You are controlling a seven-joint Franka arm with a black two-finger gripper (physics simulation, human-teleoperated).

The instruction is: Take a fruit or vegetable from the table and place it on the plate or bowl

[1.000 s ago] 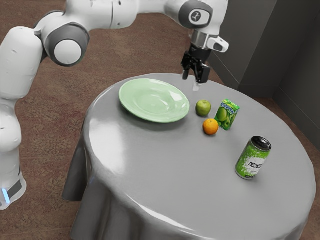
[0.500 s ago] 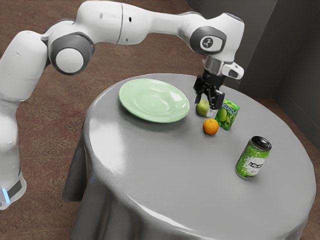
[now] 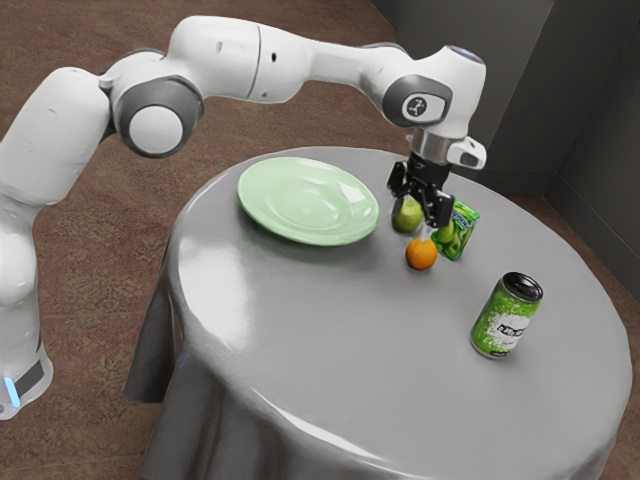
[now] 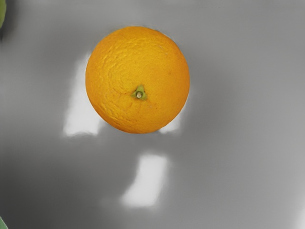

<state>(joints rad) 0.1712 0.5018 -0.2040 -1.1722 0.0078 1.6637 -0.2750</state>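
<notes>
Soft, even light fell from above on the table, and its glossy grey cloth carried a pale sheen along the left edge and the near folds. The plate and the can cast only faint, short shadows. The floor and the far right walls were dim. In the wrist view, bright white rectangular glints lay on the cloth beside the orange, itself evenly lit and free of glare.
</notes>
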